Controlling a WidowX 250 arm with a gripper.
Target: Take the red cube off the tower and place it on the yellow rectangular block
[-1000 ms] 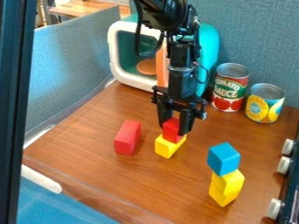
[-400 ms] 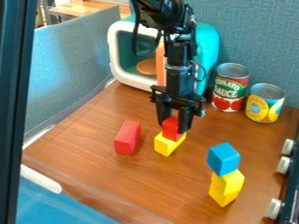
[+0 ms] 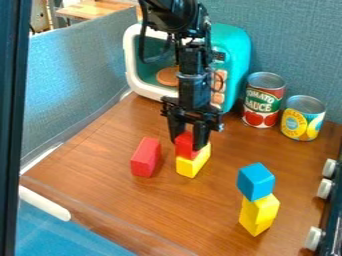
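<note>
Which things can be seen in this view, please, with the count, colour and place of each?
Cube: 1, red, on the yellow block near the centre
Lower block: 1, yellow, under the red cube
Long block: 1, red, on the table left of that stack
Top cube: 1, blue, on the tower at lower right
Tower base: yellow, under the blue cube; one or two pieces, I cannot tell
Cans: 2, one red and green, one yellow and blue, right of the toy oven
Toy oven: 1, teal and white, at the back
Knobs: 3, white, right edge
Table: 1, brown, under everything
Gripper: 1, black, closed on the red cube
</note>
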